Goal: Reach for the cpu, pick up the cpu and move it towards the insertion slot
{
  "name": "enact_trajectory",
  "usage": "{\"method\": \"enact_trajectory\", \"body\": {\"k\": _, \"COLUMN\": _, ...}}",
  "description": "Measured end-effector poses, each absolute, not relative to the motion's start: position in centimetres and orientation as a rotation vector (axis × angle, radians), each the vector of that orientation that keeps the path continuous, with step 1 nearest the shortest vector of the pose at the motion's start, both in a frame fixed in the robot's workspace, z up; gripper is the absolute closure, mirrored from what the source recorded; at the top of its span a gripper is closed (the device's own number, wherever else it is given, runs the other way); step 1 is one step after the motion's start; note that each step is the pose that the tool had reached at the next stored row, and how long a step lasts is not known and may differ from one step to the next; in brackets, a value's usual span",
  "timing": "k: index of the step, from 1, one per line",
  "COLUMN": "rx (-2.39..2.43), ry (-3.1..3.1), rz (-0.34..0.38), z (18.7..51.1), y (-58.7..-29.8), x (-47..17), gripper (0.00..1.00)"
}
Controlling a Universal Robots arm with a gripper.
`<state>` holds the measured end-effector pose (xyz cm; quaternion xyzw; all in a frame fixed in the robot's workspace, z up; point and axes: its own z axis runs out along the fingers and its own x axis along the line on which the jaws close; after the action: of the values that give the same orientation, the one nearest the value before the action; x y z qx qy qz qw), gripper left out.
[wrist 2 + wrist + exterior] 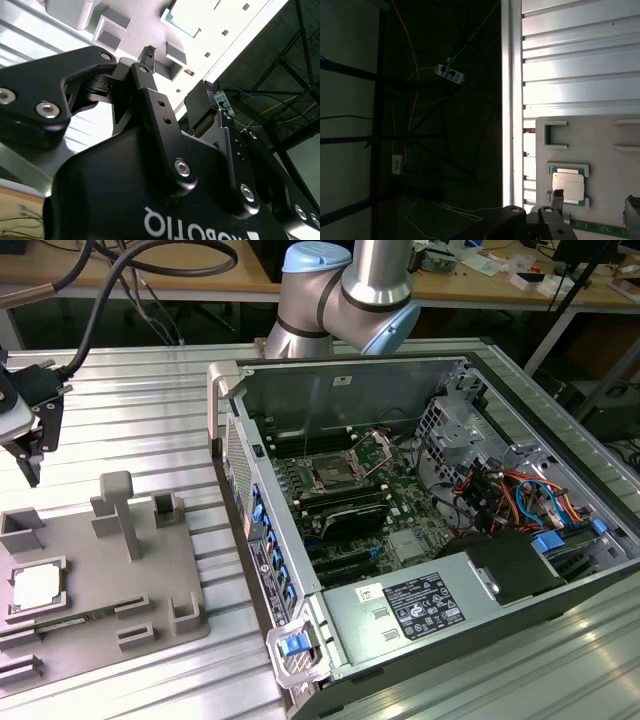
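Note:
The cpu (35,587) is a small pale square chip lying flat in a framed recess of the grey tray (110,575), at the exterior view's left. In the first wrist view the cpu (567,186) lies on the tray (600,140) close to one black fingertip (557,198). My gripper (40,455) hangs above the tray's far left corner, well above the cpu and apart from it. It is open with nothing between its fingers (148,52). The insertion slot (330,475) is the silver-framed socket on the green motherboard inside the open computer case.
The open computer case (420,540) fills the exterior view's right, with cables, drive cage and a power supply (420,605). Upright grey blocks (118,505) stand on the tray. A green memory strip (600,229) lies in the tray beside the cpu. The table's edge (507,100) drops off beside the tray.

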<state>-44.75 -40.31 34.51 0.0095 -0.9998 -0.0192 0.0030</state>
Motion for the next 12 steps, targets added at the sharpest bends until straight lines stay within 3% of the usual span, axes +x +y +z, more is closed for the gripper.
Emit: {"method": "enact_trajectory", "body": {"k": 12, "rx": 0.03, "ry": -3.135, "rz": -0.061, "z": 33.2, "y": -40.3, "x": -44.8, "gripper": 0.47}}
